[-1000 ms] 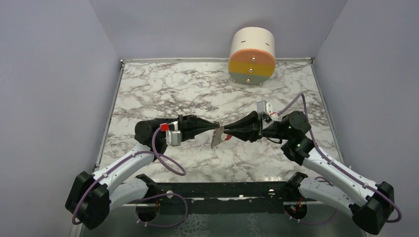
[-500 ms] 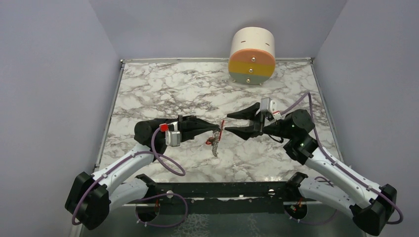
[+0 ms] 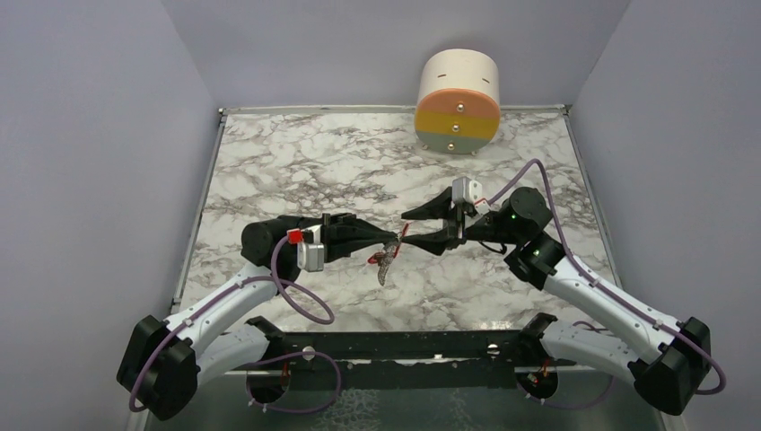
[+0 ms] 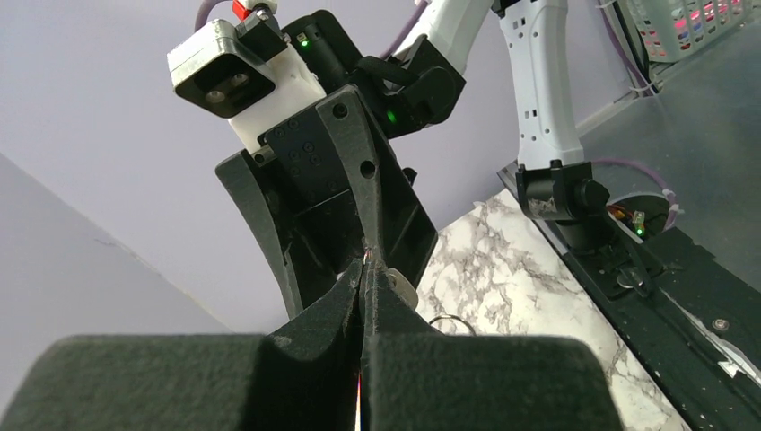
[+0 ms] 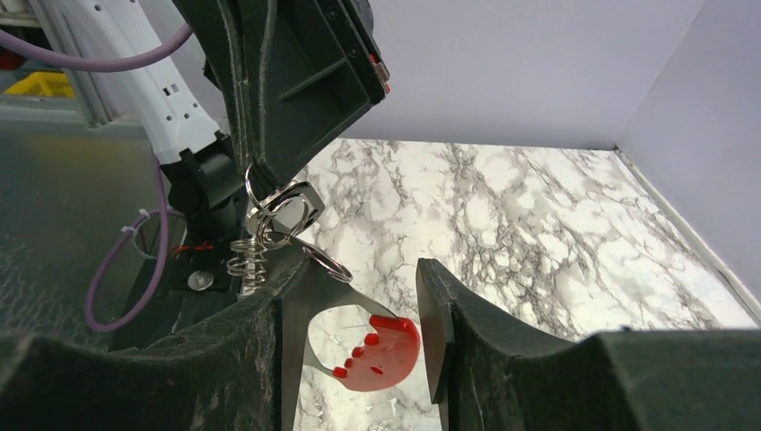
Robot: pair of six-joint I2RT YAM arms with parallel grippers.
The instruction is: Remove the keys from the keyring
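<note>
Keyring: silver link chain, thin wire rings, dark-headed key, glossy red crescent clip. Hangs above marble-patterned bench. Left pincer closed, pinching keyring top. Right pincer half open, matte black fingers flanking clip; contact unclear.

Counter: we see white marble, grey-veined | On it: we see one cream round drawer unit at far edge, right of centre

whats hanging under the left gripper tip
Rings and a short chain of the keyring dangle; its red clip sits lower, inside the open right gripper. The shut left gripper pinches the keyring's top.
</note>
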